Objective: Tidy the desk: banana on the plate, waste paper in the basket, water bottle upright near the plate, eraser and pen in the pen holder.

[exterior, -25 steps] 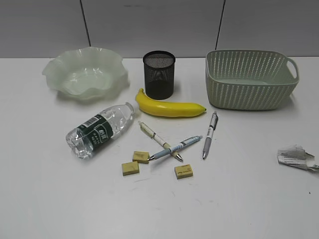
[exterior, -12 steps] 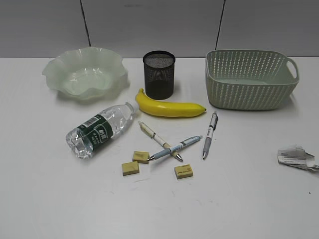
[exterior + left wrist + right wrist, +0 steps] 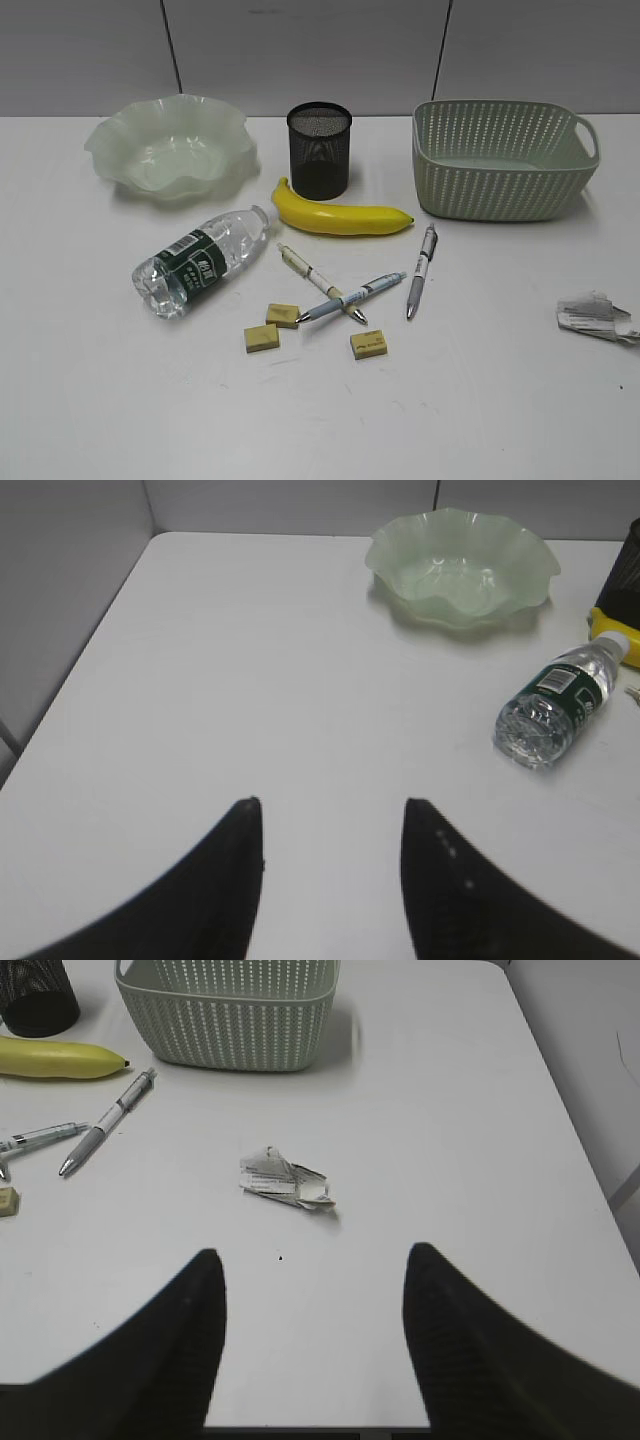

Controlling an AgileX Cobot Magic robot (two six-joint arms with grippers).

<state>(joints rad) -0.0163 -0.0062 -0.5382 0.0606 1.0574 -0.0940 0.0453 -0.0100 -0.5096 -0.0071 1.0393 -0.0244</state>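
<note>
The desk (image 3: 100,400) holds 3 pens (image 3: 420,270); 3 erasers (image 3: 368,345); 1 banana (image 3: 340,215).

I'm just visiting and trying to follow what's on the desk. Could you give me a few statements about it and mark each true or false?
1. The water bottle lies on its side. True.
2. The banana is on the plate. False: it lies on the desk in front of the pen holder.
3. The basket is empty. True.
4. Two pens cross. True.
5. The right fingers hold the waste paper. False: they are apart, empty, short of it.
</note>
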